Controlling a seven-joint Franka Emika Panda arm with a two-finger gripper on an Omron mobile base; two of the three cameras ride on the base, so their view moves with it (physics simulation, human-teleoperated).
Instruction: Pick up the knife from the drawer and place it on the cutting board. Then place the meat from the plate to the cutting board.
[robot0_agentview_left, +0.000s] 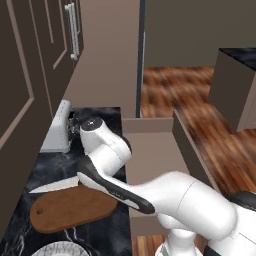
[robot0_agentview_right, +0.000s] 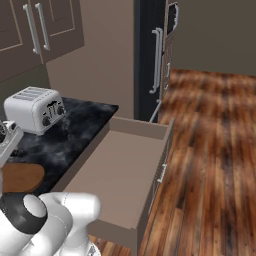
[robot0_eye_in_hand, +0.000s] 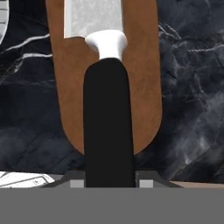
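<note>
My gripper (robot0_eye_in_hand: 108, 183) is clamped on the knife (robot0_eye_in_hand: 108, 127), fingers either side of the black handle near its butt end. The blade points away from me over the cutting board (robot0_agentview_left: 70, 209), which lies on the dark marble counter (robot0_agentview_left: 107, 227) near its front edge. I judge the knife is above the board, not yet resting on it; from the left base view the silver blade sticks out past the board's far-left edge.

Handling: knife looks rigid, light, slim. Handle is smooth, so it could twist in a two-finger pinch; the handle is the right place to hold, never the blade. It should lie flat when set down.

Drawer (robot0_agentview_right: 122, 172) stands pulled out, inside bare. Plate (robot0_agentview_left: 60, 248) rim shows at the counter's front edge by the board.

Toaster (robot0_agentview_right: 35, 109) at the counter's back; no brand, label or writing readable anywhere.
</note>
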